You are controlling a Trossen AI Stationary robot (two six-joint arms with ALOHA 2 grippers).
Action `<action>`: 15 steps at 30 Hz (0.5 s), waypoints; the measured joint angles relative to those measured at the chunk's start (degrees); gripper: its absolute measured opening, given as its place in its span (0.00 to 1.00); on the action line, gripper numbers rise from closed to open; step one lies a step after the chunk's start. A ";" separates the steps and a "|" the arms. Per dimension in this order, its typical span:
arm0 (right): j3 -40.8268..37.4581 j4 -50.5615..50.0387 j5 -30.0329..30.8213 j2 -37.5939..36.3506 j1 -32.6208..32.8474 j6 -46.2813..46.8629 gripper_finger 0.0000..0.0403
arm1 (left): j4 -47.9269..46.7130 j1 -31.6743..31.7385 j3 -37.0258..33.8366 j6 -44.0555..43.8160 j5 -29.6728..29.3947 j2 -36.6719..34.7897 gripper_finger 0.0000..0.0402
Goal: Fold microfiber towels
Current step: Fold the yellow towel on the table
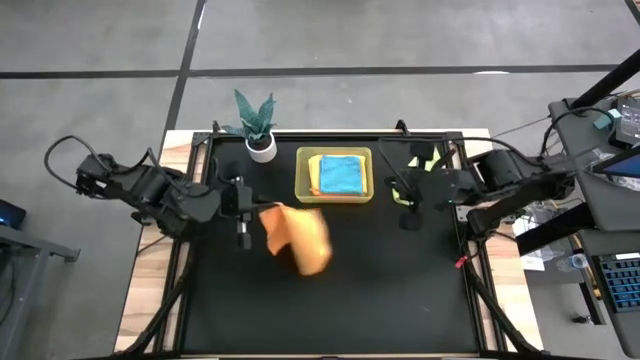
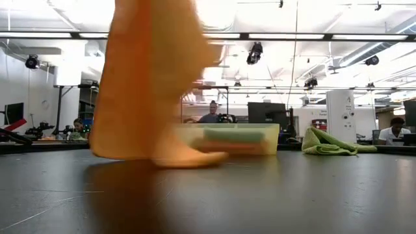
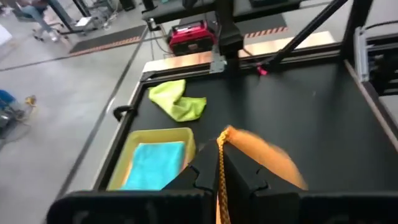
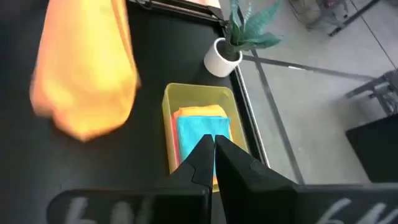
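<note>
An orange-yellow microfiber towel [image 1: 298,236] hangs left of the table's middle, with my left gripper [image 1: 256,212] shut on its top. A translucent yellow-green bin [image 1: 303,176] at the far middle holds a folded teal towel [image 1: 341,175] on top of other folded towels. A lime green towel [image 1: 424,159] lies crumpled at the far right corner. My right gripper [image 4: 214,149] hovers shut and empty to the right of the bin. My left gripper pinches an upper edge of the orange-yellow towel [image 3: 220,167] between its two fingers, coming from the table's left and slanting down. The cloth hangs slack below the fingers. Its lower end [image 2: 192,157] seems to rest on the table.
A small potted plant [image 1: 258,128] in a white pot stands at the far edge, left of the bin. The dark tabletop [image 1: 380,290] lies bare across its near half. People sit in the room beyond the table.
</note>
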 joint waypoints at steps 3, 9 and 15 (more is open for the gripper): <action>0.31 0.23 -0.53 0.29 -0.04 0.02 0.02 | 0.04 0.45 0.00 1.90 1.27 -0.04 0.00; -0.52 -1.94 -7.04 0.23 1.15 5.17 0.02 | 0.15 -0.56 -0.67 -2.74 5.91 1.71 0.00; -7.64 6.01 -15.11 0.01 2.04 8.56 0.02 | 0.36 -0.55 -0.66 -11.23 -0.11 6.48 0.00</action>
